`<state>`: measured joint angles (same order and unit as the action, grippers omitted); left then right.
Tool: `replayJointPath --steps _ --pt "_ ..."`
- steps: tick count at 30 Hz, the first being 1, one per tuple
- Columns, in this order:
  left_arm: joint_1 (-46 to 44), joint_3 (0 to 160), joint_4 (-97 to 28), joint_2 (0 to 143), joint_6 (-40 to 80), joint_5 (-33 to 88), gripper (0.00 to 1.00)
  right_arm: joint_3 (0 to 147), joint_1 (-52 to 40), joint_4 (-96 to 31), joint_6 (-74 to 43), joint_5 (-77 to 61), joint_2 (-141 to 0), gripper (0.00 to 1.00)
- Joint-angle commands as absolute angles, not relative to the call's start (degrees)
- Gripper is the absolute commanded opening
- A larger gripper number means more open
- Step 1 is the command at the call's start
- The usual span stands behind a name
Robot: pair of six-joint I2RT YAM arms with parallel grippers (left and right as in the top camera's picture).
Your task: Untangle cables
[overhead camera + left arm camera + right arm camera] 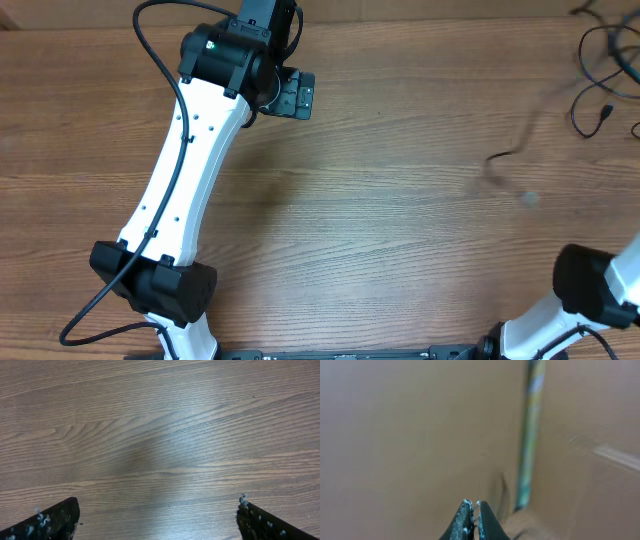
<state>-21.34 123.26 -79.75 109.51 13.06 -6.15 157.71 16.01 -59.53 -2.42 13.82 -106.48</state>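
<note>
Left gripper (pixel 159 505) was spread wide over bare table (pixel 160 435), holding nothing; right gripper (pixel 472 507) was pinched tight, on anything or not, couldn't tell. Cables (pixel 600 60) sat well off to the left one's right: light, floppy, I'd grab near a plug end (pixel 606 110)

Brown wood-grain desk (pixel 400 230). Thin black cables (pixel 606 110) lie in loose loops at its far right corner.

Brown wood-grain table (pixel 400 230)
</note>
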Motion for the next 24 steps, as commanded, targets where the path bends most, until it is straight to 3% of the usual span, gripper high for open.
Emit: replayJointPath --steps 1,11,21,23,24 --pt "-21.0 124.6 -80.1 109.3 11.8 -5.7 1.0 158.0 18.7 -58.4 0.3 17.6 -107.1 0.04" --pt "-21.0 124.6 -79.0 109.3 11.8 -5.7 1.0 157.8 23.0 -59.3 5.0 18.8 -103.8 0.04" --pt "-21.0 124.6 -79.0 109.3 11.8 -5.7 1.0 145.8 26.8 -68.3 -8.5 17.8 -103.9 0.04" --pt "-21.0 124.6 -79.0 109.3 11.8 -5.7 1.0 141.8 26.8 -72.3 -16.3 16.0 -103.9 0.23" --pt "-21.0 124.6 -79.0 109.3 11.8 -5.7 1.0 139.7 26.8 -74.1 -19.4 14.0 -103.9 0.53"
